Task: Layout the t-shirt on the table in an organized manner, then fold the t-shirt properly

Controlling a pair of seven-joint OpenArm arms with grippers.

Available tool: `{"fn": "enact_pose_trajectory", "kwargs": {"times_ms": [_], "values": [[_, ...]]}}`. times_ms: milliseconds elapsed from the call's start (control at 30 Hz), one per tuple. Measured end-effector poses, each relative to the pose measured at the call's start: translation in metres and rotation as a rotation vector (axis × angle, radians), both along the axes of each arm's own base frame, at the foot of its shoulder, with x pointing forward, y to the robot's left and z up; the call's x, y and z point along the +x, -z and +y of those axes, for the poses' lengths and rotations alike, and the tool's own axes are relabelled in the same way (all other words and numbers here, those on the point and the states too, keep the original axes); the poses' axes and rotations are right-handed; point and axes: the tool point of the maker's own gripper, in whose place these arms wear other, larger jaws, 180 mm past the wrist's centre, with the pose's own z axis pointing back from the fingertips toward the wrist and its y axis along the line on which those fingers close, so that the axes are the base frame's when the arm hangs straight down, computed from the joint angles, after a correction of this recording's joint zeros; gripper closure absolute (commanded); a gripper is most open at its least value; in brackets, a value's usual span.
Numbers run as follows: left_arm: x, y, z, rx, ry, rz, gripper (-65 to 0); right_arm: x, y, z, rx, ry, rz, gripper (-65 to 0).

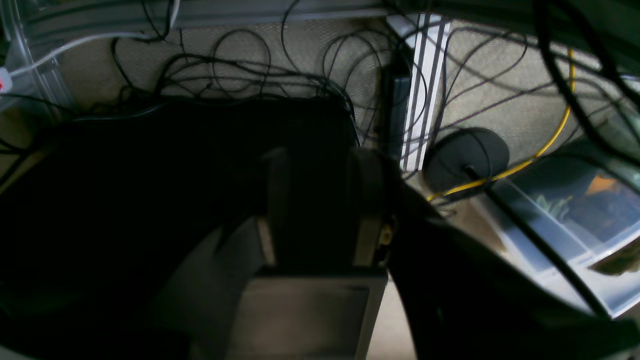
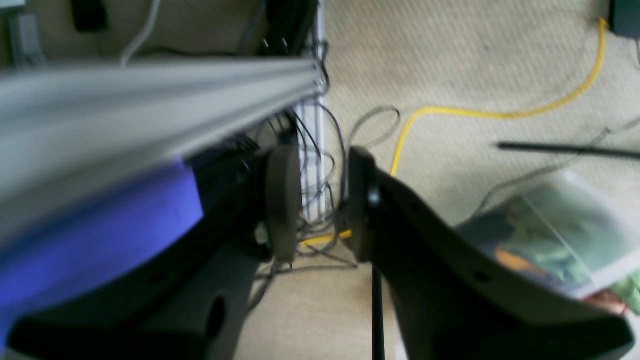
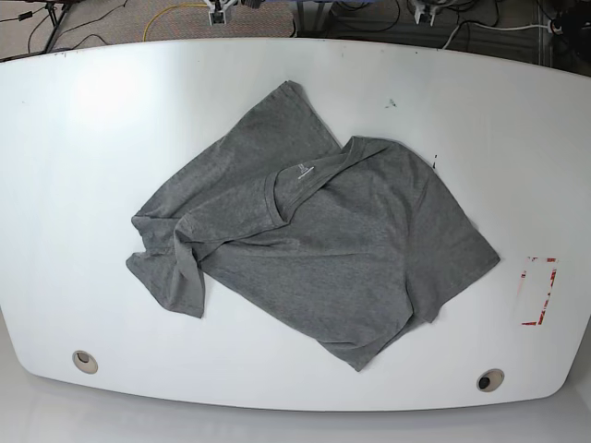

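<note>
The heather-grey t-shirt [image 3: 323, 240] lies crumpled and skewed in the middle of the white table [image 3: 92, 120], its collar with a white label [image 3: 303, 171] facing up and one sleeve bunched at the left. Only the tips of both grippers show in the base view, at the top edge. In the left wrist view my left gripper [image 1: 320, 165] hangs over the floor, its fingers apart with nothing between them. The right wrist view has my right gripper [image 2: 322, 165] likewise open and empty above the carpet, off the table.
A red-and-white tape mark [image 3: 538, 291] sits at the table's right, with round holes [image 3: 84, 361] near the front corners. Below the grippers lie tangled black cables [image 1: 240, 75], a yellow cable [image 2: 475, 112], an aluminium rail [image 2: 150, 100] and a clear plastic bin [image 2: 550, 235].
</note>
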Motion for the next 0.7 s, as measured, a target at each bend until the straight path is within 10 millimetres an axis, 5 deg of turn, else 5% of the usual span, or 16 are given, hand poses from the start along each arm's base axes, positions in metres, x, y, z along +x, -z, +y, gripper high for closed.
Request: {"fn": "enact_pose_trajectory", "kwargs": {"times_ms": [233, 533, 700], "values": [[-0.004, -0.012, -0.006, -0.016, 0.023, -0.061, -18.7, -0.025, -0.006, 0.000, 0.002, -0.003, 0.027, -15.9], [-0.003, -0.034, -0.015, -0.035, 0.037, -0.149, -18.6, -0.030, -0.029, -0.001, -0.004, -0.011, -0.034, -15.9], [-0.019, -0.052, 0.002, -0.011, 0.027, -0.161, -18.7, -0.046, -0.045, 0.000, -0.003, -0.031, -0.012, -15.9]]}}
